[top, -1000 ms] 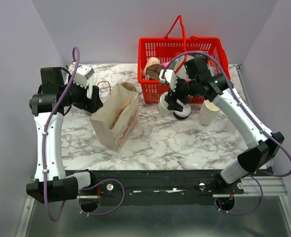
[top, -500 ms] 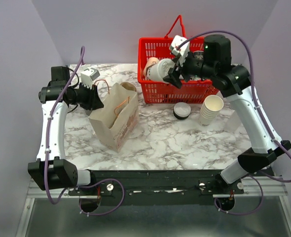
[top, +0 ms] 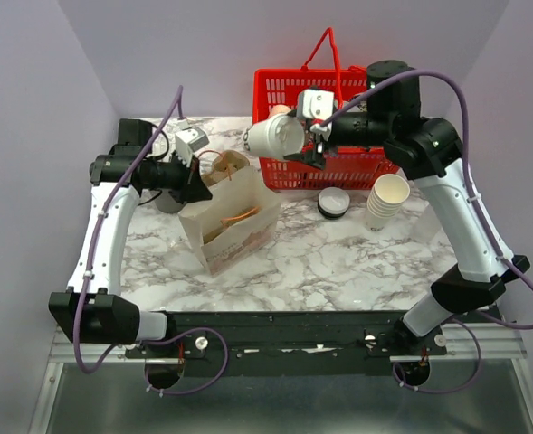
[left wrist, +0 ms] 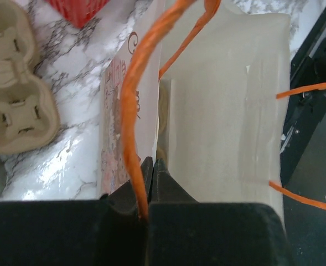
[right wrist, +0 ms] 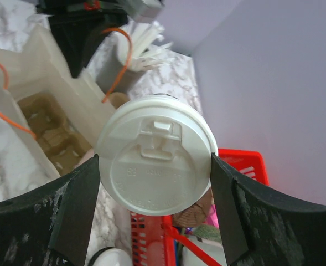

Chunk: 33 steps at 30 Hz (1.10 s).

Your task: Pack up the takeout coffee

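Left gripper pinches the orange handle of the paper bag, holding its mouth open; right gripper clasps the takeout coffee aloft just beyond the bag, ready for lowering in

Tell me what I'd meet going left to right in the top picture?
First the off-white paper bag → small white lidded paper cup → short stack of round lids → tall stack of lidless white cups

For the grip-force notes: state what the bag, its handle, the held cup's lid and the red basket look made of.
Bag: matte off-white paper, creased at folds.
Handle: orange twisted cord, probably paper.
Lid: white moulded plastic, slight sheen, embossed lettering.
Basket: red plastic apparently, moulded lattice walls.
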Each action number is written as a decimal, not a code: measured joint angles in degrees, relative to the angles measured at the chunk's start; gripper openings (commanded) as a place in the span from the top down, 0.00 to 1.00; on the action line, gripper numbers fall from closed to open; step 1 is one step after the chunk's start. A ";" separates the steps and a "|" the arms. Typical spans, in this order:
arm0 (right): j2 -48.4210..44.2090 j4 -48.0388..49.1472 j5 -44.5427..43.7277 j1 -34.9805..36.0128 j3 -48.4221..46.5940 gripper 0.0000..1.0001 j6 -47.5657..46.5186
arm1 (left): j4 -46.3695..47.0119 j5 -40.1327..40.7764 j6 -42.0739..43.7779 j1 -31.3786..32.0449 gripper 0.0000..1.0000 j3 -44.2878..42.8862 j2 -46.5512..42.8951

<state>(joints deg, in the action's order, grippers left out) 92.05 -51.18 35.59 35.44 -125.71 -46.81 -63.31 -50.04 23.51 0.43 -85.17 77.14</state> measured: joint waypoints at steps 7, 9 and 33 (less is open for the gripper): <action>-0.46 -7.13 5.07 3.74 1.18 0.99 -1.97 | 3.19 4.90 -1.46 9.20 1.00 -0.20 -0.42; -1.09 -8.94 5.66 4.31 2.01 0.99 -2.99 | 4.09 6.60 -2.25 10.36 1.00 -0.74 -0.46; -6.51 -18.95 -3.15 8.94 21.99 1.00 -15.13 | 9.90 11.23 -5.99 18.84 0.65 -0.22 -2.91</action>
<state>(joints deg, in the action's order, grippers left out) 85.54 -70.13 32.45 44.38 -103.72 -61.93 -53.41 -38.81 17.52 19.27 -85.38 74.24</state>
